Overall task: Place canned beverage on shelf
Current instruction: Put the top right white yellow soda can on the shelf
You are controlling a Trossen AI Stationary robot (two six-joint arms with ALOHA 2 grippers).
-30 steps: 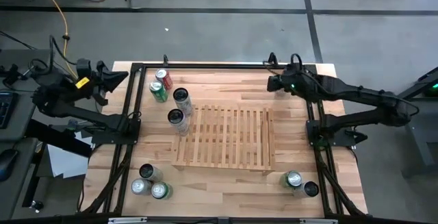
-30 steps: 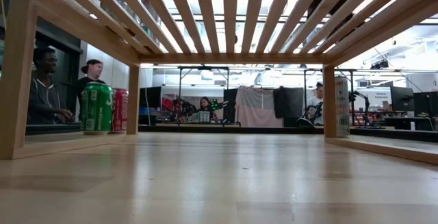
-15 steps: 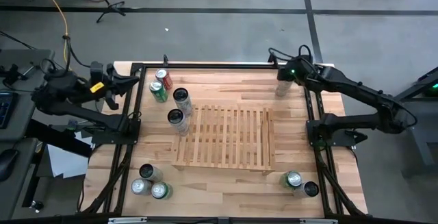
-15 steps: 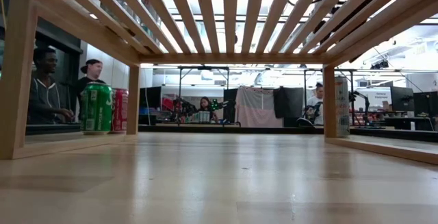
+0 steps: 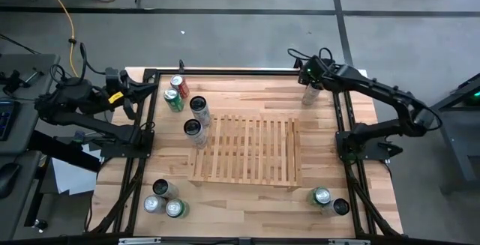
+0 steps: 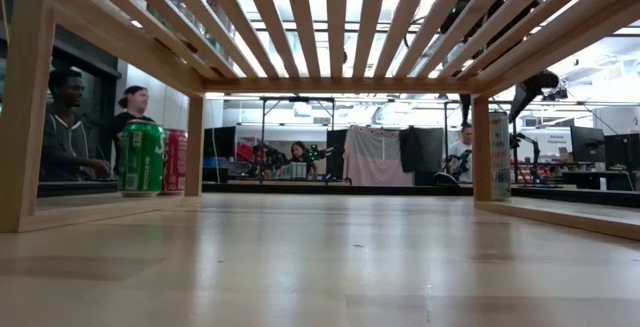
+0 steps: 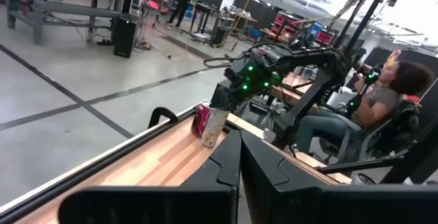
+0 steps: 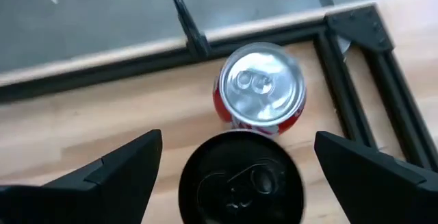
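Note:
The slatted light-wood shelf [image 5: 247,151] stands mid-table; the low view looks under its slats [image 6: 330,27]. Two cans stand close together at the far right: a red can with a silver top [image 8: 263,90] and a black-topped can [image 8: 241,183], only the latter also in the high view [image 5: 310,95]. My right gripper [image 8: 236,142] hangs open above them, slanting down. One finger stands on either side of the black-topped can without touching it. My left gripper [image 5: 141,95] is shut and level at the table's far left edge, its fingers [image 7: 239,159] closed on nothing.
A red can [image 5: 178,84], a green can [image 5: 173,100] and two tall cans [image 5: 196,118] stand far left of the shelf. Three cans [image 5: 165,200] stand near left and two [image 5: 330,200] near right. A black frame [image 5: 225,71] rims the table. People sit beyond it.
My right arm has swung round at the far right. Its gripper has tipped from nearly level to slanting down and has sunk over the two cans there. My left gripper has crept a little toward the cans at the far left.

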